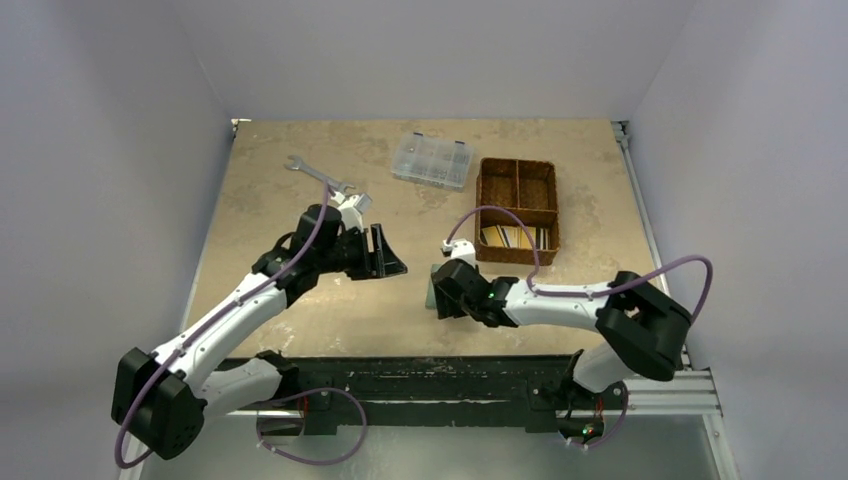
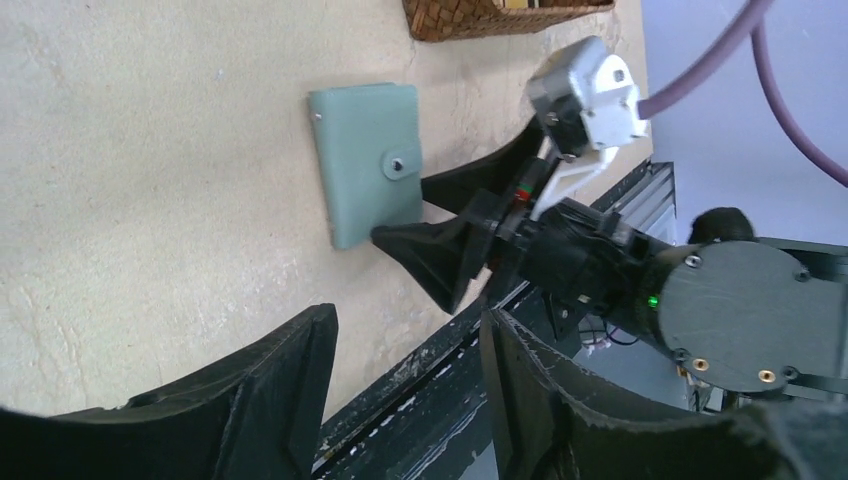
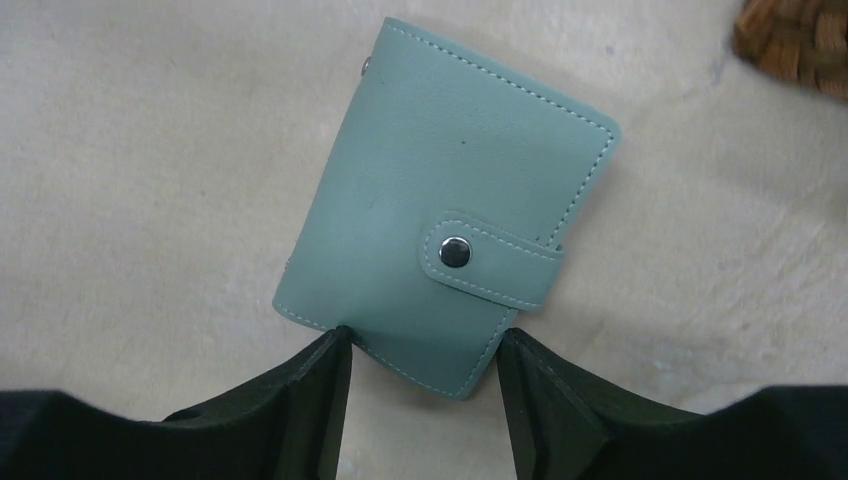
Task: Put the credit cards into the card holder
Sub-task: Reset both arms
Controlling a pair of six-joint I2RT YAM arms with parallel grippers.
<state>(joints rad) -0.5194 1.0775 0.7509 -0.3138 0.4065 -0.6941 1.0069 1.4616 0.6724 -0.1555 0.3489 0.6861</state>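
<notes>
The card holder, a sage-green folded wallet with its snap tab fastened, lies flat on the table. It also shows in the left wrist view. In the top view only a sliver of it shows under my right gripper. My right gripper is open, its fingertips on either side of the wallet's near corner and touching its edges. My left gripper is open and empty, above the table to the left of the wallet; it also shows in its own wrist view. The credit cards lie in the near compartment of the brown basket.
The brown woven divided basket stands at the back right; its corner shows in both wrist views. A clear compartment box and a wrench lie at the back. The black table-edge rail runs along the front.
</notes>
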